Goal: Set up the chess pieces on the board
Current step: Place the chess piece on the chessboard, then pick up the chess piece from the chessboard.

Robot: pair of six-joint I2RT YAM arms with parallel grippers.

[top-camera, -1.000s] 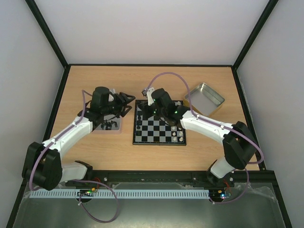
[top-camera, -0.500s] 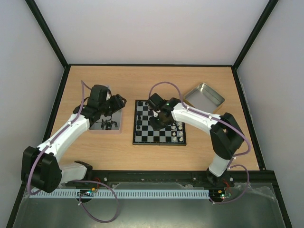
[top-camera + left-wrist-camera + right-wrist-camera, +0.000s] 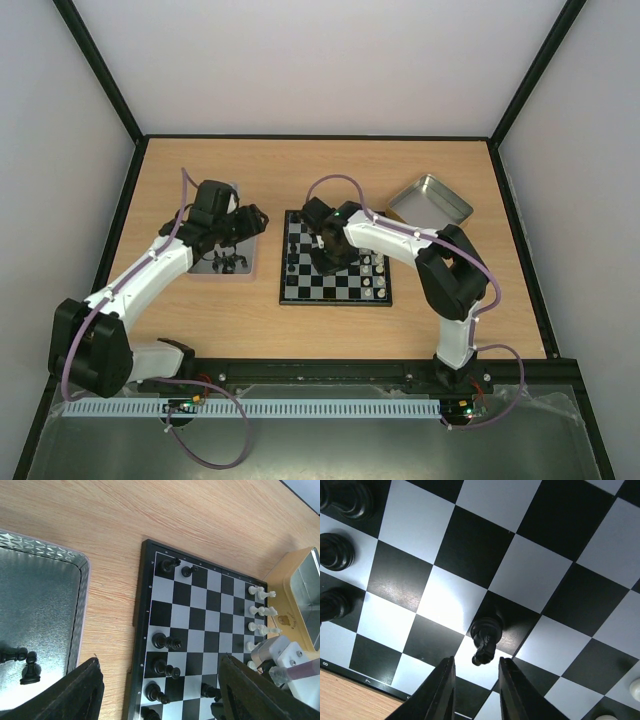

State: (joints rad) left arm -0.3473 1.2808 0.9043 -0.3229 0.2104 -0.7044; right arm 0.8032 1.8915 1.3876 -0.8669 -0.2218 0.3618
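A small black chess piece (image 3: 486, 639), glossy, with a rounded knob and a narrow turned body, sits on a black square in the left half of the board (image 3: 340, 292), which lies mid-tabletop. It looks to be upright, its long axis running straight up toward the right claw (image 3: 475, 666) poised above it. That claw is released, spread wider than the piece with a gap on either side. The left claw (image 3: 160, 680) gapes wide, empty, over the board's left edge.
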